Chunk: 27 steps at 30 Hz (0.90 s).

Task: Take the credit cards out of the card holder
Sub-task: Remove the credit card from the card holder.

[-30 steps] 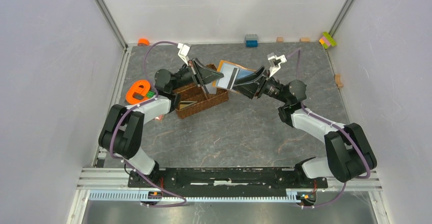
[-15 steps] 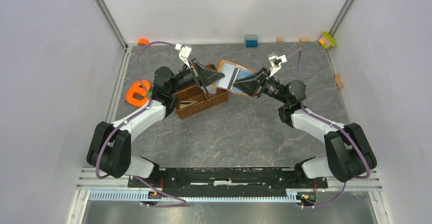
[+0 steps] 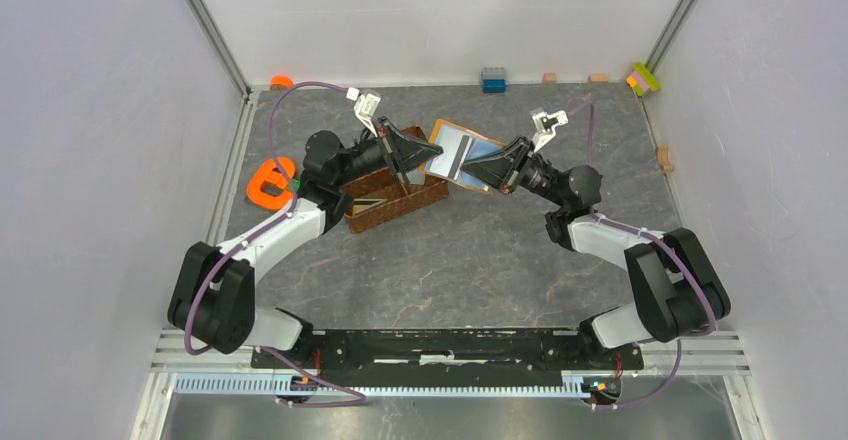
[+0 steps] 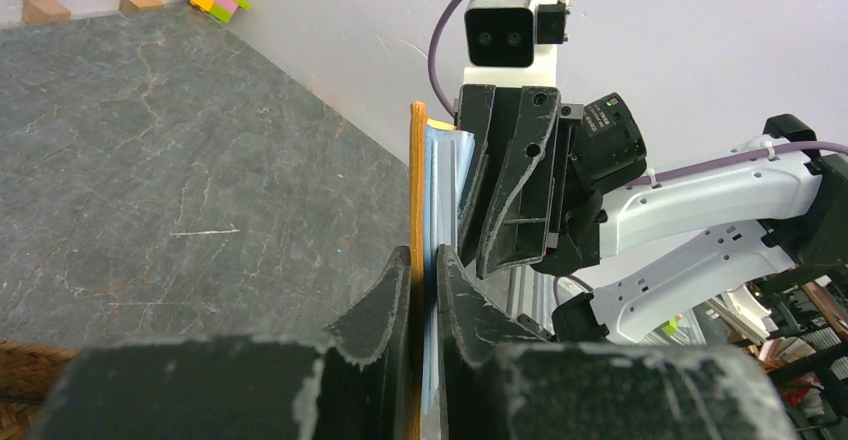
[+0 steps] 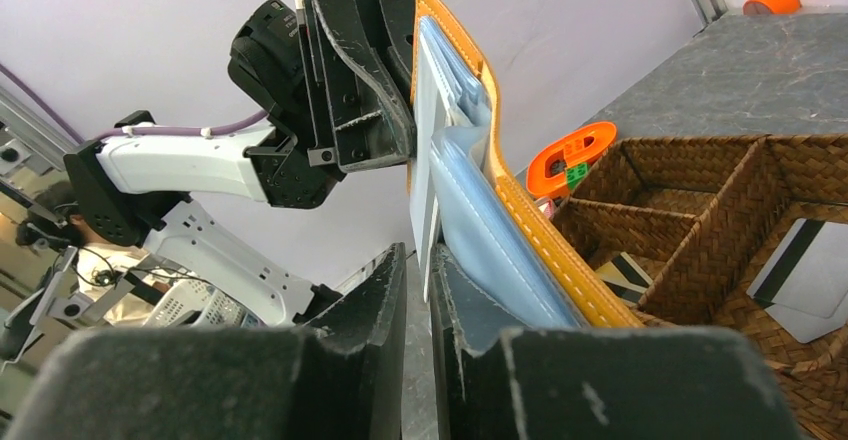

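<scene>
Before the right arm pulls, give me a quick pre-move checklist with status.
1. Hold by the left gripper on the edge of the card holder: ok, the fingers are clamped on either side of the orange edge.
2. Pinch by the right gripper on the pale card sticking out of a slot: ok.
3. Only one card in that pinch: cannot tell, because the blue lining sits right beside it.
4. Card holder open and held up off the table: ok.
5. Drop spot: ok. The woven tray sits below, with a striped card lying in one compartment.
</scene>
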Each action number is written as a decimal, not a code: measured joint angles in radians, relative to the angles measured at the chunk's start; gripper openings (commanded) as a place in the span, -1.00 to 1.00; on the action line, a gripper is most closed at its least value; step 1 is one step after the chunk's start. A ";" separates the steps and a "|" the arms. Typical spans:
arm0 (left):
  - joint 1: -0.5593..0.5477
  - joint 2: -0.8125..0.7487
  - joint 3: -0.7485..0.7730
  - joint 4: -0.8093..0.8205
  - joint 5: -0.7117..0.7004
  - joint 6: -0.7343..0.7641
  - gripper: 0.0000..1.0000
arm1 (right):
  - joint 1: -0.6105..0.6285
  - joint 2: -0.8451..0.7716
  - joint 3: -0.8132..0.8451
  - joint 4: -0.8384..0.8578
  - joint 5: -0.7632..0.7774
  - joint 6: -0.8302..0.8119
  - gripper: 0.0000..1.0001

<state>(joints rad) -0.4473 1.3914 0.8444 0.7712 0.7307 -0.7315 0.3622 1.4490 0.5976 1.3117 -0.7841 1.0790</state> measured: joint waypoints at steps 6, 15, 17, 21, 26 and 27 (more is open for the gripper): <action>-0.004 0.005 0.003 0.003 0.003 0.006 -0.83 | -0.005 0.008 0.000 0.016 -0.003 0.021 -0.43; -0.024 0.026 0.008 0.006 0.006 0.011 -0.95 | -0.009 0.005 -0.002 -0.061 0.019 -0.049 -0.02; -0.033 0.026 0.003 0.006 0.003 0.012 -0.96 | -0.005 0.001 -0.002 -0.088 0.026 -0.074 0.05; -0.039 0.036 -0.007 0.024 0.003 0.010 -0.96 | 0.000 -0.003 -0.002 -0.116 0.033 -0.102 0.08; -0.039 0.060 -0.008 0.073 0.005 -0.005 -0.95 | -0.008 0.001 -0.002 -0.106 0.040 -0.093 -0.35; -0.039 0.060 -0.007 0.077 0.005 -0.005 -0.96 | -0.011 0.005 -0.003 -0.097 0.042 -0.084 -0.41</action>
<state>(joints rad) -0.4858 1.4513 0.8371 0.8478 0.7361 -0.7361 0.3515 1.4544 0.5949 1.2148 -0.7422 0.9947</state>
